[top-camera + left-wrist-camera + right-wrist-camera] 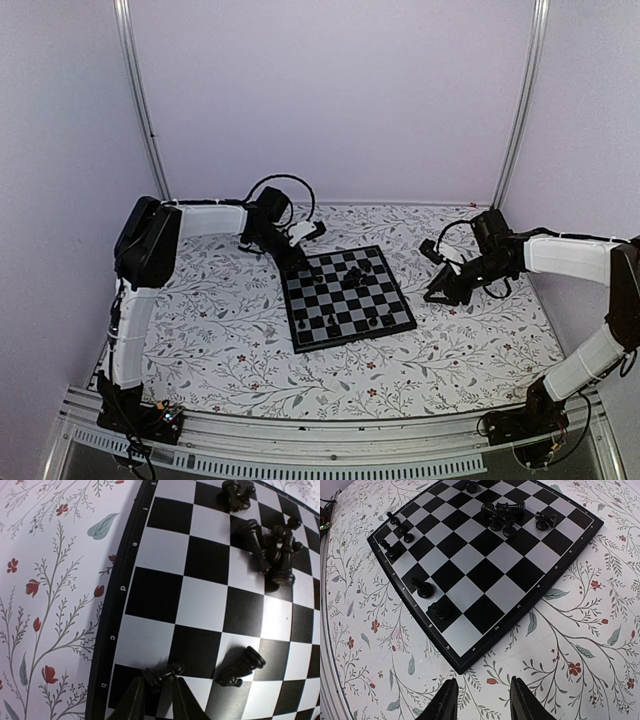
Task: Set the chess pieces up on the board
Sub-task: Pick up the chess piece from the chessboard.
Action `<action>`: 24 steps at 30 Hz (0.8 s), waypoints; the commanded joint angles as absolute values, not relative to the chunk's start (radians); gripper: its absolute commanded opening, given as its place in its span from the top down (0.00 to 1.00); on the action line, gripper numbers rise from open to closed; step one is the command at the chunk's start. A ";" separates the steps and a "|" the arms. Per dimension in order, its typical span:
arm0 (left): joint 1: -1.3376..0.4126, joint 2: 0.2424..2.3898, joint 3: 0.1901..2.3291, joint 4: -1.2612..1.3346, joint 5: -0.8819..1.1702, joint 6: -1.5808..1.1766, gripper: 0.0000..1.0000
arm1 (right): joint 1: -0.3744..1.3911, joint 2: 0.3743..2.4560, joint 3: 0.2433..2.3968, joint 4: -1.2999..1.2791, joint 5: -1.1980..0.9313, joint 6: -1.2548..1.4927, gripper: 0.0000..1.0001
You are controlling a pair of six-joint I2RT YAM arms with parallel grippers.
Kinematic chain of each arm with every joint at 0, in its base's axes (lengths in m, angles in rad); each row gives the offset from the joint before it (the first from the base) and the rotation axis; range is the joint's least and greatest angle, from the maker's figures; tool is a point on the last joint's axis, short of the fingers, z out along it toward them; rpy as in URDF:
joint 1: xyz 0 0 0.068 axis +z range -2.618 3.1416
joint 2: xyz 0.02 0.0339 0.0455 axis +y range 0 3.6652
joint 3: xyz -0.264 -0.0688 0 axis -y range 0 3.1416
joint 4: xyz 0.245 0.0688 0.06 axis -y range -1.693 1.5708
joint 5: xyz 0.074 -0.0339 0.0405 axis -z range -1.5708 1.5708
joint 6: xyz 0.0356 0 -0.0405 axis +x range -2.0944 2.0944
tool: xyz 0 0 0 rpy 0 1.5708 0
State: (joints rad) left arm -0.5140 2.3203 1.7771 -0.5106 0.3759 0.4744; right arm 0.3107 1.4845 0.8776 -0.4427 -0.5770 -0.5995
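Crosswise at the left pincer (159, 681) lies a toppled chess piece (162, 672).

The floral surface (230, 340) around the board (485, 575) lies open on every side I can see. The right end effector (484, 682) hangs over bare cloth just off the board's edge, fingers apart. On the board, a heap of toppled pieces (502, 517) crowds the far middle and upright pieces (422, 587) line the near edge; the squares between are free. At the far-left corner the left end effector (159, 682) has a lying piece (162, 672) at its fingertips, another fallen piece (242, 666) just beside.
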 commanded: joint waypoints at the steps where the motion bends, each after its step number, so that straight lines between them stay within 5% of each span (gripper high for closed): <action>1: -0.507 2.296 1.741 -0.534 0.407 0.448 0.79 | 0.304 1.496 0.885 -0.437 -0.574 -0.606 0.62; 15: -0.496 2.216 1.650 -0.429 0.497 0.246 0.89 | 0.309 1.512 0.943 -0.463 -0.668 -0.579 0.64; 24: -0.479 2.144 1.499 -0.262 0.598 0.079 0.90 | 0.419 1.647 1.161 -0.489 -0.678 -0.534 0.66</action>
